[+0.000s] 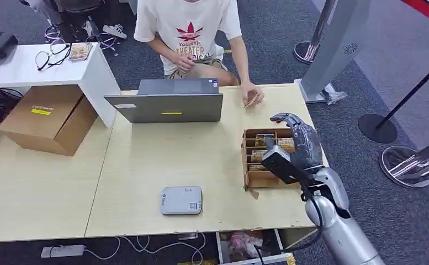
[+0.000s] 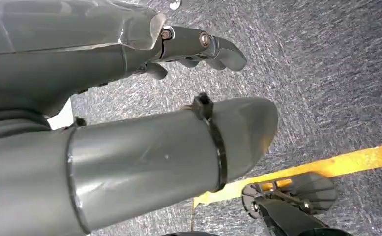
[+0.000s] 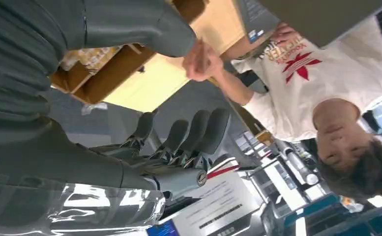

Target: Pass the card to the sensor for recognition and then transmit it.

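While reaching: my right hand hovered open, empty, over the card box near the tabletop's right edge.
Next: lower, pinch one card.
Left hand: hung open, empty.

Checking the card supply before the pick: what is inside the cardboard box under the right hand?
The cardboard box has slotted rows holding printed cards. The right hand hovers over its right side and covers the compartments there, so how many cards are left cannot be told.

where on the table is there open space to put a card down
Bare tabletop lies between the laptop and the grey sensor, and left of the sensor. It is crowded around the card box, where the right hand hovers and a person's hand rests nearby.
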